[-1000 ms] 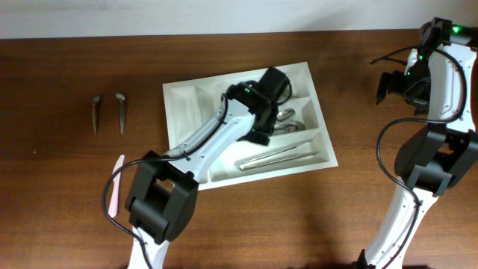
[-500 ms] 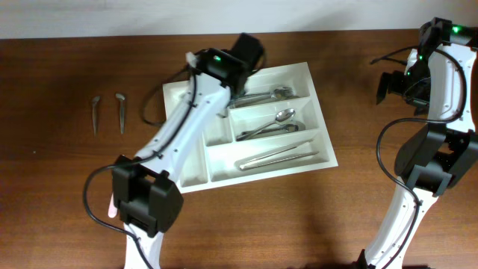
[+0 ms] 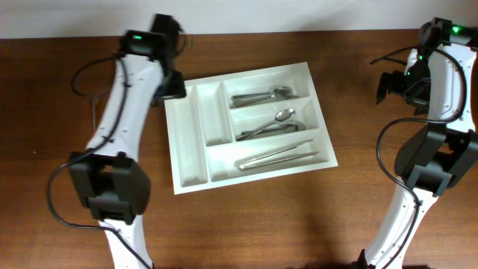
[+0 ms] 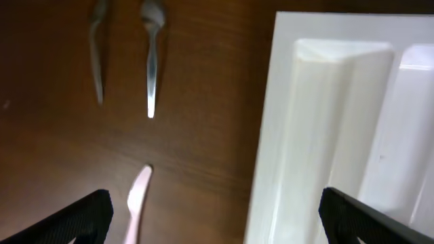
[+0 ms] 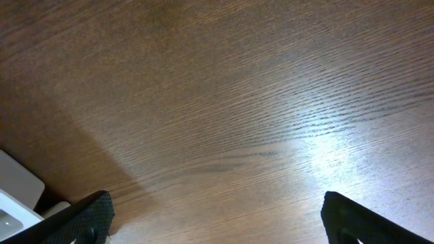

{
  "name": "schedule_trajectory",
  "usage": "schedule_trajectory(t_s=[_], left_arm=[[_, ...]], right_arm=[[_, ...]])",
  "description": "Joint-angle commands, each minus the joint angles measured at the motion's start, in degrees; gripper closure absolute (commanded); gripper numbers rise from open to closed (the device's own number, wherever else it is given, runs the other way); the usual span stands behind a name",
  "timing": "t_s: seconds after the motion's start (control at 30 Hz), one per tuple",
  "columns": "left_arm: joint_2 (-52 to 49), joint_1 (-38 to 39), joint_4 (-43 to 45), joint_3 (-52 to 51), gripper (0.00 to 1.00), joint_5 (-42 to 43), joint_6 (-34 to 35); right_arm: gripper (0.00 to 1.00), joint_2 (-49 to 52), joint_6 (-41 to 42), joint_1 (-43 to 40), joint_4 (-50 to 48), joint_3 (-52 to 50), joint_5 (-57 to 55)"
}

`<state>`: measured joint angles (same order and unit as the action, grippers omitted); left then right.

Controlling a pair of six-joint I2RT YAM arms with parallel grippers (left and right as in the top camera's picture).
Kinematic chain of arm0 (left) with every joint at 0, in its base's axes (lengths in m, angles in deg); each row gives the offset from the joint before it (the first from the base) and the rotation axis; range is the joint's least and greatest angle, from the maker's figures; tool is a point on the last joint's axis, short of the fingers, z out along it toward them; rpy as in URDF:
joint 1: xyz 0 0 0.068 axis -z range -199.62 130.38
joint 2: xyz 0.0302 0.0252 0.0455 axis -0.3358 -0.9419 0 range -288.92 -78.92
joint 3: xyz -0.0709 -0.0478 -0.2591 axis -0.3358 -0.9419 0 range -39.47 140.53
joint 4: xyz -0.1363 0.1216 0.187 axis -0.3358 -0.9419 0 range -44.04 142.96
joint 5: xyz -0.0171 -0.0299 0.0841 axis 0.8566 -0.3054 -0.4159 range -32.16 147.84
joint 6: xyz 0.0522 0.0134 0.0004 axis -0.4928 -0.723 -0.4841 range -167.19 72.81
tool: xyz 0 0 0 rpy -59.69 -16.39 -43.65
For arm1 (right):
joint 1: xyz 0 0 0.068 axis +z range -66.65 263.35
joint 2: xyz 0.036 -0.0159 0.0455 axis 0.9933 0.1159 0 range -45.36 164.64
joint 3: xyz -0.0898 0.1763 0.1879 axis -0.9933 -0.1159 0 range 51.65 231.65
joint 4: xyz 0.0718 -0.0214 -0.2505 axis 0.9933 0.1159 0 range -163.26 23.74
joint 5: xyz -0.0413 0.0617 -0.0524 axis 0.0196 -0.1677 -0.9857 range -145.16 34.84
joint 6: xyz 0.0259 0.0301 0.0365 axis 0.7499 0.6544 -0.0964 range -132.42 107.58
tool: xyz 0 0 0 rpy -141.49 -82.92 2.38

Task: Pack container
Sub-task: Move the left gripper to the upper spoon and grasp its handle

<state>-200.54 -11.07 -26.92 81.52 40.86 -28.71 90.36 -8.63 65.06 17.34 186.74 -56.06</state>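
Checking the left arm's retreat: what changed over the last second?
The left gripper, open and empty, swung up-left off the cutlery tray to its far left corner, near a loose spoon. Nothing visibly taken or released. The tray, its forks and the right arm stayed put.

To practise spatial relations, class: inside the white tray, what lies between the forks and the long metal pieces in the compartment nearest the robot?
The spoons, in the middle long compartment of the container, as the overhead view shows.
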Motion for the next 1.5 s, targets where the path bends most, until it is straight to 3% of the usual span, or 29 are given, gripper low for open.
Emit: schedule_trajectory(t_s=[0.0,0.2,0.5,0.87,1.13,1.47], left_arm=[[0.66,-4.72,-0.04,0.79,0.01,6.73,-8.72],[0.48,-10.01,-0.52,0.76,0.01,8.76,-6.62],[-4.7,-12.15,-1.31,0.72,0.01,11.45,-10.88],[-11.56,-16.55,4.74,0.72,0.01,18.05,-10.93],[-12.96,-20.9,6.84,0.72,0.0,19.17,-21.2],[-15.87,-20.55,10.56,0.72,0.05,21.09,-27.87]], right_arm=[[0.01,-0.28,-0.39,0.26,-0.07,-0.22,0.48],[0.01,-0.28,-0.39,0.26,-0.07,-0.22,0.48],[0.01,-0.28,-0.39,0.26,-0.07,-0.22,0.48],[0.01,-0.28,-0.39,0.26,-0.07,-0.22,0.48],[0.01,-0.28,-0.39,0.26,-0.07,-0.22,0.48],[0.01,-0.28,-0.39,0.26,-0.07,-0.22,0.48]])
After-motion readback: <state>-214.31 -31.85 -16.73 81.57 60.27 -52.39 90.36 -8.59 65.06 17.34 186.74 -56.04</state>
